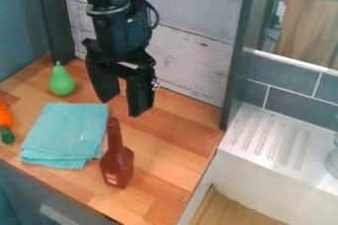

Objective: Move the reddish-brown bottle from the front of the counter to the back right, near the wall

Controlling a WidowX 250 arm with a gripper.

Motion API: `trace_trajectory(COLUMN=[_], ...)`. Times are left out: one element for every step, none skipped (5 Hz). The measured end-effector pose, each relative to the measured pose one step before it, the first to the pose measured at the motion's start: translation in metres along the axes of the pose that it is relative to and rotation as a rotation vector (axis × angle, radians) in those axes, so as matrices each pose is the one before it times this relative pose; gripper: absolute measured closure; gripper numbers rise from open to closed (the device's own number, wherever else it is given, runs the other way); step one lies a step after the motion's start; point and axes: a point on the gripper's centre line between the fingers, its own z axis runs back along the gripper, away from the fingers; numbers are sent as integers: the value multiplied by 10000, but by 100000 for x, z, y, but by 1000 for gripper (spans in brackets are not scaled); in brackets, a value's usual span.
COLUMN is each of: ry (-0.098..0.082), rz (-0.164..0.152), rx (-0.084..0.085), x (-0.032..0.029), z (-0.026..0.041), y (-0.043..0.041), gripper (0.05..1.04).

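"how is the arm posed?"

"the black arm (115,24) comes in from the top edge, nearly upright, with a cable looped at its side. its gripper (121,108) hangs pointing down, above and slightly behind the long-necked bottle (117,166)."

"and the jaws?"

"wide apart, with open air between them. both are dark, blocky and angular, and one looks lower than the other in this view."

"so the bottle is just standing there?"

"yes, upright on the wooden counter (168,152), near its front edge. it's glossy red-brown, with a slim neck widening into a faceted body, and a small pale label low down."

"what's around it?"

"just left of the bottle is a folded cloth (64,132), turquoise, soft-looking, its layers showing along the front edge. farther left, beyond the cloth, there's a toy carrot (6,123), orange with a dark green end, partly cut off by the view's edge. behind the bottle and to the left stands a green pear (61,82), smooth and rounded, with a stubby stem."

"and the other side?"

"right of the bottle, past the counter's edge, is a white sink (264,169) with long parallel grooves on its ledge. grey rectangular tiles (284,77) with pale joints rise behind that. straight back from the bottle is a whitewashed plank wall (191,51), streaky, with a knot in the grain. the counter itself is warm brown, made of joined strips in mixed tones."
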Motion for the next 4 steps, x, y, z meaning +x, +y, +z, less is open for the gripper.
trace_trajectory(ry=[217, 241, 395, 328], rz=[62, 224, 309, 257], rx=[-20, 776, 674, 153], x=[-199, -174, -127, 99], z=[-526, -155, -578, -1096], y=[30, 185, 55, 96], gripper=[83, 83, 83, 83])
